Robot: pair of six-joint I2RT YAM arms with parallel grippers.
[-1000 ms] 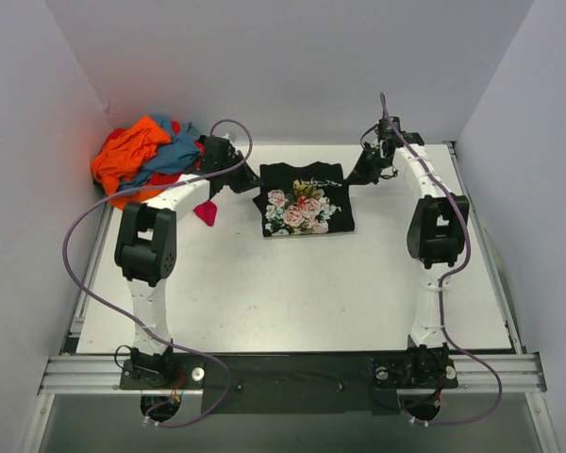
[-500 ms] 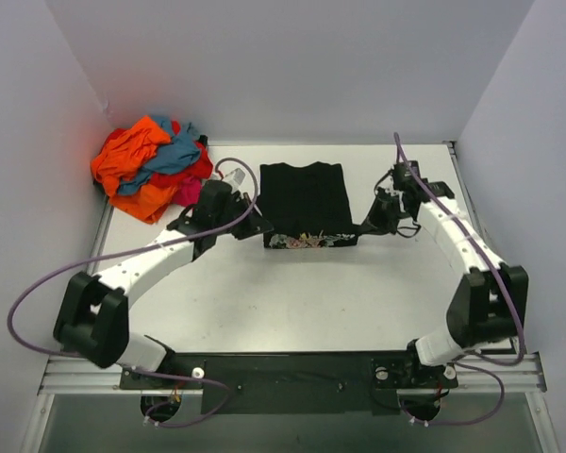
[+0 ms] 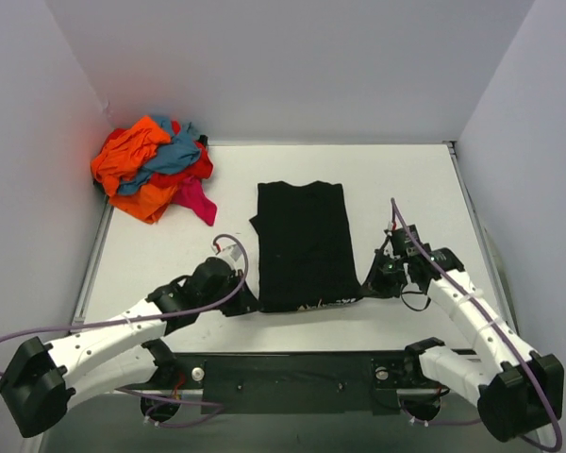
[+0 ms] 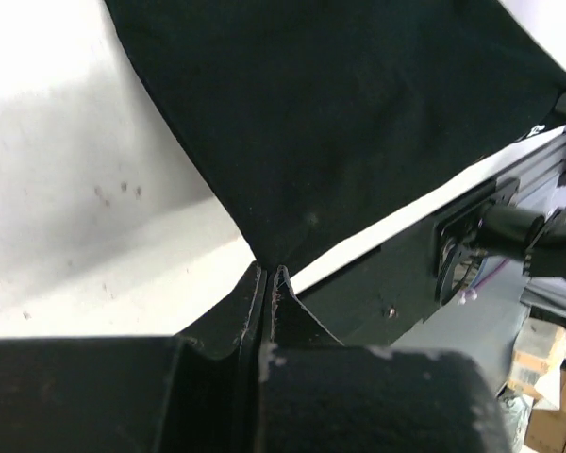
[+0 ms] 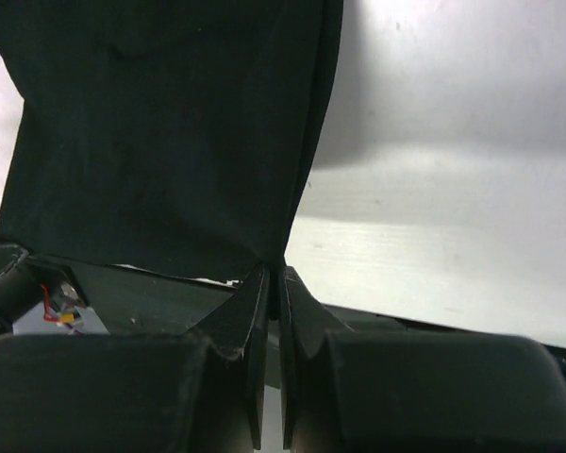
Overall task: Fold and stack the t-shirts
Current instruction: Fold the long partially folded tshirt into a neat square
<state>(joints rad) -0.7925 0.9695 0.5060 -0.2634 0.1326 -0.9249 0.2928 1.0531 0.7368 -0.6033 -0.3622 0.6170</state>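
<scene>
Item: black t-shirt [image 3: 302,245], centre of the worktop [image 3: 406,189], running from mid-frame down to the near edge in the top view.

Change noted: a second ago it lies higher up, rose print [image 3: 323,302] facing the camera, both tools at its far corners; half a second ago that far edge is carried partway over; now both arms are drawn back to the lower part of the frame and only the plain black side shows, the print reduced to a thin coloured sliver at the near hem.

Meaning for the task: the shirt appears turned face down and spread long; likely readied for folding, with no fold visible yet; stacking not begun.

Left tool [image 3: 248,304]: jaws together, pinching the near left corner of the shirt; the left wrist view shows cloth rising taut from the fingertips.

Right tool [image 3: 366,288]: jaws together on the near right corner; the right wrist view shows the same.

Relation: the shirt stretches away from both tools toward the upper frame, both near corners held.

Other stock: pile of t-shirts [image 3: 151,170], orange, teal, red and magenta, crumpled, upper left of frame, well apart from both tools.
</scene>
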